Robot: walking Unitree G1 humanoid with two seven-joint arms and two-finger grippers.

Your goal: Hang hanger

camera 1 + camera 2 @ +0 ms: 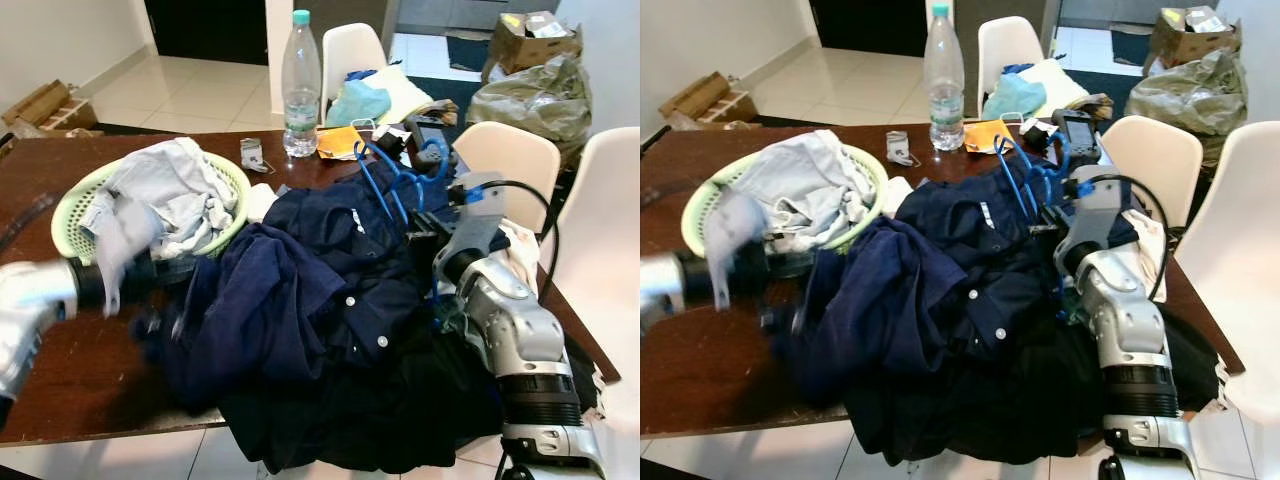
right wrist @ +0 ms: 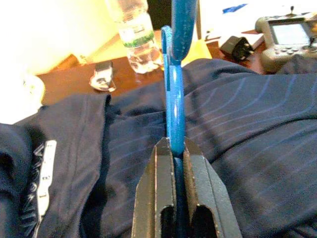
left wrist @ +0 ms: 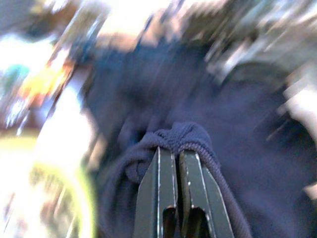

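Wrist views: right pincer clamps the blue hanger; left pincer, blurred, apparently pinches the navy shirt.

the right hand has its two black fingers closed on the blue hanger, which stands upright from them. under it lies a dark blue striped shirt on the brown bench. farther away stand a water bottle, a small clip-like object, a black charger and a grey game controller.
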